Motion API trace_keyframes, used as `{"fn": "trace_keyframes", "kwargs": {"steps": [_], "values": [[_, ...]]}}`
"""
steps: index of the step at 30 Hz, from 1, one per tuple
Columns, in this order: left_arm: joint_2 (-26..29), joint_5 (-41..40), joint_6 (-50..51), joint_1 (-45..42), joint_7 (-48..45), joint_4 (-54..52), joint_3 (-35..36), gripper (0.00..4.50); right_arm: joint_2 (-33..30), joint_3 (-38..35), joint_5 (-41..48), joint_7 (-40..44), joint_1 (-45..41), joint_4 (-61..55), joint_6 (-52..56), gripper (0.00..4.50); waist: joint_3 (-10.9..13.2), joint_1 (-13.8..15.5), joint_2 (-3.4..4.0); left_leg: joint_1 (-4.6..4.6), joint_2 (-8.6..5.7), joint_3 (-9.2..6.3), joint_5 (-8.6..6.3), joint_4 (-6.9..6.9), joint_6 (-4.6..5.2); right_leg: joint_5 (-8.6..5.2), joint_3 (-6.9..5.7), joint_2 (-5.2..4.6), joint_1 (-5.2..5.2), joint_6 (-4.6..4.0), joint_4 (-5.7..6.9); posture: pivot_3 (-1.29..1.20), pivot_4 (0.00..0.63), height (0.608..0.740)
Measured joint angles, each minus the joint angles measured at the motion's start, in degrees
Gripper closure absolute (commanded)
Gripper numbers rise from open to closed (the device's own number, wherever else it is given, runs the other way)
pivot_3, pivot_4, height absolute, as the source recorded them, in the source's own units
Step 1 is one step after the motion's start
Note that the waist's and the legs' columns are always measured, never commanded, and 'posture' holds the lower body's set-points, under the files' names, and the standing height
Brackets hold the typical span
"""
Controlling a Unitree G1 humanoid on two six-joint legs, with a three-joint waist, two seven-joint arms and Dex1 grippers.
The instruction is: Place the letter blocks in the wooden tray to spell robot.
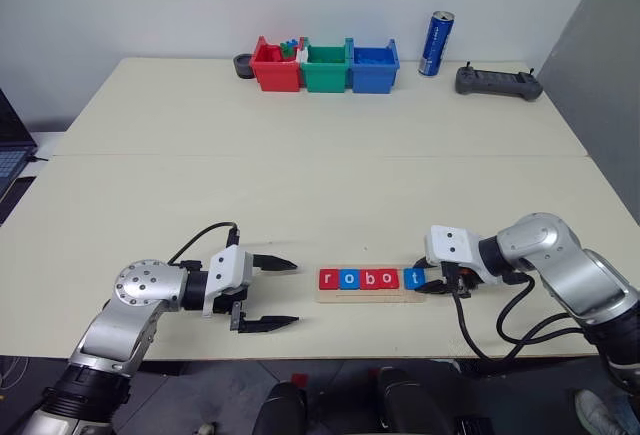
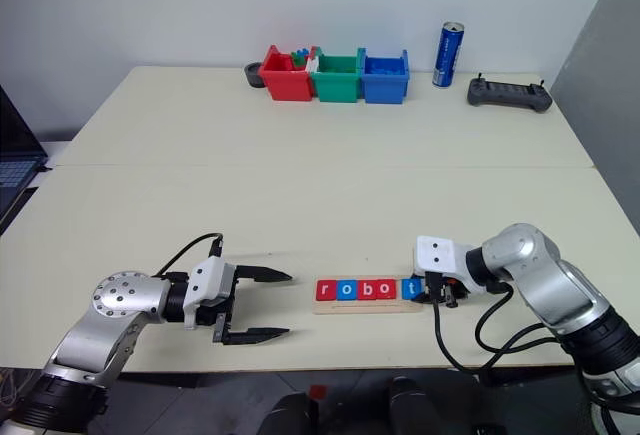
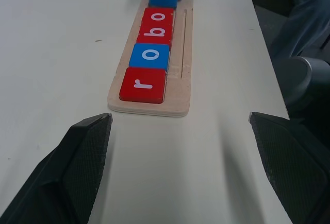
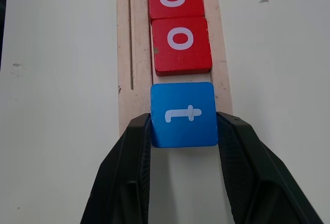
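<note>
The blue "t" block (image 4: 183, 114) is sitting at the wooden tray's (image 1: 368, 297) right end, just apart from the red "o" (image 4: 181, 45), with the right gripper (image 4: 184, 131) pinching it. The left gripper (image 1: 268, 293) is hovering spread beside the tray's other end.

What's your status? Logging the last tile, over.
Right gripper shut on blue t block, at the wooden tray's open end. Left gripper open, clear of tray. r-o-b-o seated. Nothing blocking.

White lowercase letters on the letter blocks (image 1: 372, 278) in the wooden tray (image 3: 181, 87) — r, o, b, o on red, blue, red, red; t on blue.
</note>
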Motion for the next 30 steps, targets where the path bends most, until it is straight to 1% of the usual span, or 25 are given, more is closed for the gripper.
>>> {"fn": "trace_keyframes", "kwargs": {"steps": [9, 11, 16, 17, 18, 21, 23, 26, 28, 30], "values": [[-0.37, 0.07, -1.54, 0.08, -0.19, 1.82, 0.00, 0.00, 0.95, 0.49, -0.09, 0.00, -0.65, 0.05, 0.20, 3.04, 0.00, 0.00, 0.00, -0.01, 0.00, -0.01, 0.00, 0.00, 0.00, 0.02, -0.01, 0.00, 0.00, -0.04, 0.00, 0.00, 0.150, 0.740], [-0.68, 0.12, -1.71, 0.08, -0.17, 1.92, -0.02, 0.00, 0.95, 0.50, -0.08, 0.00, -0.65, 0.05, 0.20, 2.30, 0.00, 0.00, 0.00, -0.01, 0.00, -0.01, 0.00, 0.00, 0.00, 0.02, -0.01, 0.00, 0.00, -0.04, 0.00, 0.00, 0.150, 0.740], [-1.15, 0.53, -2.23, 0.07, -0.07, 2.42, -0.09, 0.00, 0.95, 0.59, -0.08, 0.04, -0.65, 0.04, 0.22, 0.62, 0.00, 0.00, 0.00, -0.01, 0.00, -0.01, 0.00, 0.00, 0.00, 0.03, -0.01, 0.00, 0.00, -0.04, 0.00, 0.00, 0.150, 0.740], [-1.16, 0.66, -2.27, 0.08, -0.03, 2.42, -0.09, 0.00, 0.96, 0.61, -0.07, 0.01, -0.64, 0.03, 0.23, 0.18, 0.00, 0.00, 0.00, -0.01, 0.00, -0.01, 0.00, 0.00, 0.00, 0.03, -0.01, 0.00, 0.00, -0.04, 0.00, 0.00, 0.150, 0.740], [-1.16, 0.77, -2.27, 0.08, 0.05, 2.42, -0.09, 0.00, 0.99, 0.60, -0.04, -0.04, -0.64, 0.02, 0.30, 0.03, 0.00, 0.00, 0.00, -0.01, 0.00, -0.01, 0.00, 0.00, 0.00, 0.03, -0.01, 0.00, 0.00, -0.04, 0.00, 0.00, 0.150, 0.740], [-1.17, 0.85, -2.27, 0.23, 0.35, 2.35, -0.09, 0.00, 1.00, -0.10, 0.91, -0.13, -0.64, -0.73, 1.61, 0.03, 0.00, 0.00, 0.00, -0.01, 0.00, -0.01, 0.00, 0.00, 0.00, 0.03, -0.01, 0.00, 0.00, -0.05, 0.01, 0.00, 0.150, 0.740], [-1.16, 0.85, -2.27, 0.64, 0.51, 2.22, -0.09, 0.00, 0.85, -1.99, 2.02, -0.33, -0.64, -1.94, 2.70, 0.03, 0.00, 0.02, 0.00, -0.01, 0.00, -0.02, 0.00, 0.00, 0.00, 0.03, -0.01, 0.00, -0.01, -0.05, 0.00, 0.00, 0.150, 0.740], [-1.14, 0.83, -2.18, 1.57, 0.58, 1.61, -0.09, 0.00, -0.89, -5.16, 3.00, -1.14, -0.07, -4.12, 3.09, 0.66, 0.00, 0.03, 0.00, -0.02, 0.00, -0.03, 0.00, 0.00, 0.00, 0.02, -0.02, -0.01, -0.01, -0.04, 0.00, 0.00, 0.150, 0.740], [-1.04, 0.82, -1.75, 1.70, 0.65, 1.36, -0.04, 0.00, -2.82, -6.46, 2.95, -1.35, 1.86, -5.07, 2.65, 1.31, 0.00, 0.09, 0.00, -0.03, 0.00, -0.03, 0.00, 0.00, 0.00, 0.01, -0.03, -0.01, -0.01, -0.01, 0.00, 0.00, 0.150, 0.740], [-1.04, 0.81, -1.30, 1.68, 0.74, 1.23, -0.03, 0.00, -3.45, -6.63, 2.79, -1.75, 3.57, -5.26, 2.29, 2.03, 0.00, 0.10, 0.00, -0.03, 0.00, -0.02, 0.00, 0.00, 0.00, 0.00, -0.02, -0.01, -0.01, 0.00, 0.00, 0.00, 0.150, 0.740]]}}
